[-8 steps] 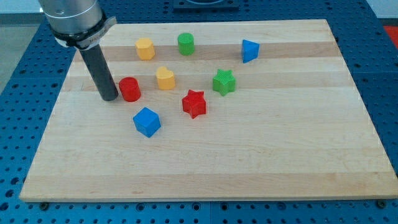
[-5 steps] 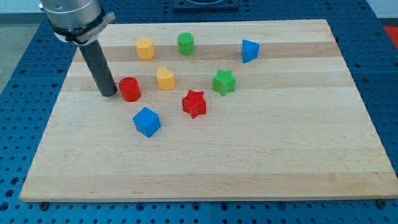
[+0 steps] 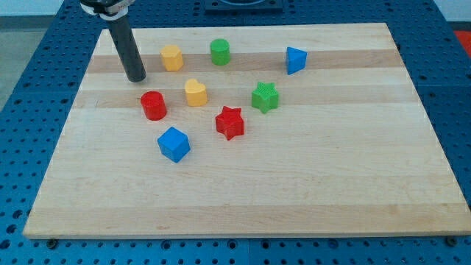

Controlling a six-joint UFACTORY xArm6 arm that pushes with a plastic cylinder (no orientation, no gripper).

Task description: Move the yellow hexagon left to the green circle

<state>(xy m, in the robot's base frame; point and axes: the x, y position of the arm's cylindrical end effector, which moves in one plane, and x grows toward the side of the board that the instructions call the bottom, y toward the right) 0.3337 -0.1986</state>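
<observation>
Camera view is showing my tip (image 3: 136, 78) resting on the wooden board (image 3: 331, 184), near the yellow hexagon (image 3: 171, 57) on its left side and above the red cylinder (image 3: 153, 105). The hexagon is sitting left of the green circle (image 3: 220, 51), with a gap between them. Carrying only a rod, the arm is gripping nothing.

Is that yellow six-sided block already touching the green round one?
No. The yellow hexagon sits apart from the green circle, bare wood between them.
</observation>
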